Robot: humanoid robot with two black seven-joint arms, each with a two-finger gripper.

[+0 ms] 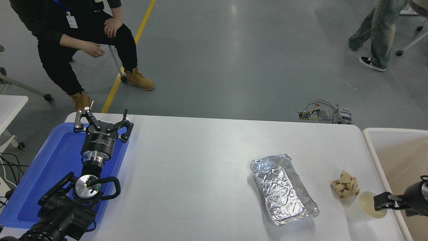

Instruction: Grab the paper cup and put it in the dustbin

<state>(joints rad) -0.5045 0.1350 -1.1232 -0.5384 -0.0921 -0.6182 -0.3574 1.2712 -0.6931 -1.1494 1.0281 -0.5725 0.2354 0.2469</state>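
Observation:
The small white paper cup [363,206] stands upright near the table's front right corner, its pale yellowish inside showing. My right gripper [380,202] comes in from the right edge and its tip overlaps the cup's right rim; I cannot see whether it grips the cup. The dustbin [371,147], with a thick white rim and a tan inside, stands just right of the table, and the right arm crosses over it. My left gripper [102,119] is parked open over the blue tray [43,170] at the lower left.
A silver foil tray [282,189] lies left of the cup. A crumpled tan paper wad [346,188] lies just behind the cup. A person sits at the far left and another stands at the far right. Wires lie on the floor beyond the table.

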